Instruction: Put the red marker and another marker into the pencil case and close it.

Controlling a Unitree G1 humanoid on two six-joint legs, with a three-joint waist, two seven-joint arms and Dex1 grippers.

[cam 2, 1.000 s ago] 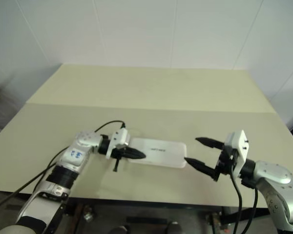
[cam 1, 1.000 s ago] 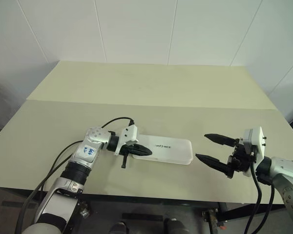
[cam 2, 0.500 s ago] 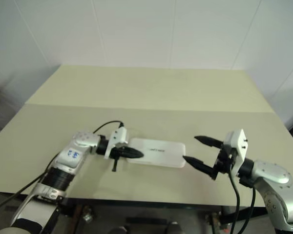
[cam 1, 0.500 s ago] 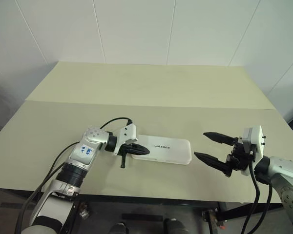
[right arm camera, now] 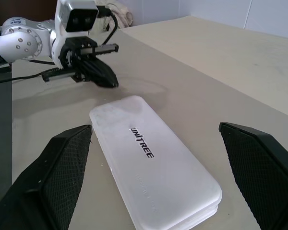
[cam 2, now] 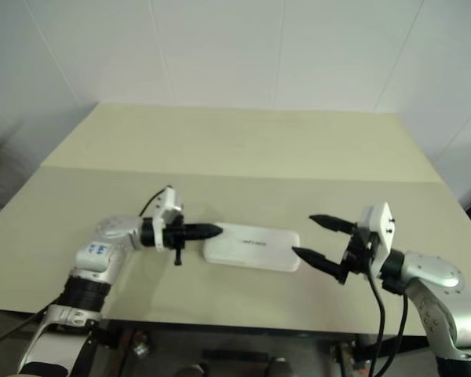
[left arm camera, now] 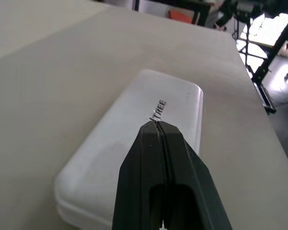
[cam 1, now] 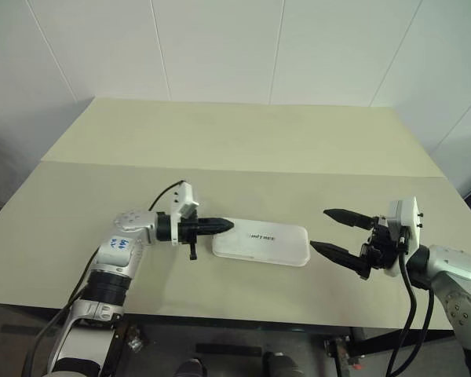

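White tiled walls stood behind a pale beige tabletop (cam 1: 243,141), crossed by a seam running from side to side. On the near half lay the pencil case (cam 1: 261,241) — flat, white, round-cornered, its lid down and flush, dark lettering on top. It lay lengthwise across the robot's front, roughly midway between the two arms and well back from the front edge.

The left pincer (cam 1: 226,225) pointed level toward the right, its two black fingers pressed tight together with nothing between them. Its tip hung over the case's left end; whether it touched the lid I could not tell. In the left wrist view the joined fingers (left arm camera: 165,182) rose in front of the case (left arm camera: 115,158), their tip level with the lettering.

The right pincer (cam 1: 325,229) pointed back toward the left, spread as wide as it went and holding nothing — one finger farther from the robot, the other nearer. It stood just off the case's right end, apart from it. In the right wrist view the two fingers (right arm camera: 67,163) flanked the case (right arm camera: 153,167), and beyond it the left pincer (right arm camera: 98,72) showed with its wrist camera housing above.

Neither marker could be seen with the case shut. A black cable (cam 1: 163,193) looped up from the left forearm.
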